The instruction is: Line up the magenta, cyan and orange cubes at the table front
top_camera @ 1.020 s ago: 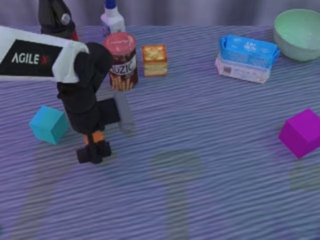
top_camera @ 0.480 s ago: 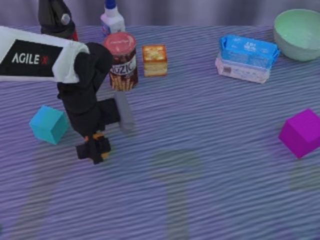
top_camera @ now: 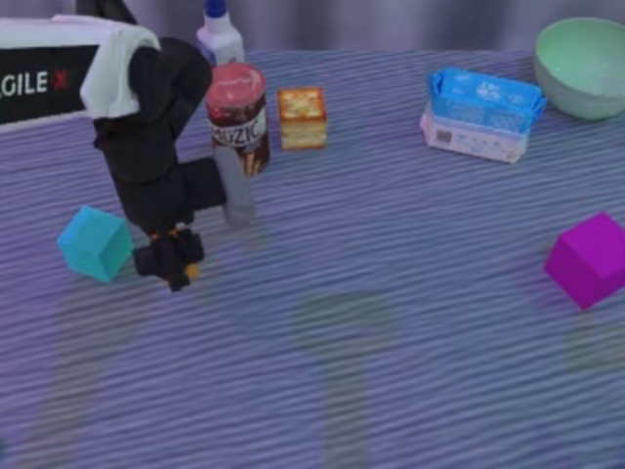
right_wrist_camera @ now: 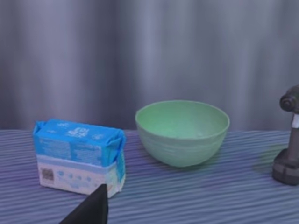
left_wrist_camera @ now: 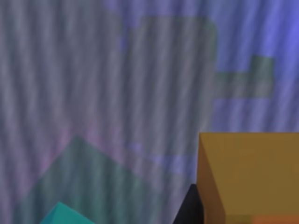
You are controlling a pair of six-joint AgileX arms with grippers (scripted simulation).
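The left gripper (top_camera: 170, 260) is clamped on the small matte orange cube (top_camera: 179, 262), holding it just right of the matte cyan cube (top_camera: 95, 243), above the ribbed purple-blue table cover (top_camera: 391, 371); the large matte magenta cube (top_camera: 589, 258) sits far right of the cyan cube, well apart; the right gripper's state cannot be told; only a dark tip shows in its wrist view.
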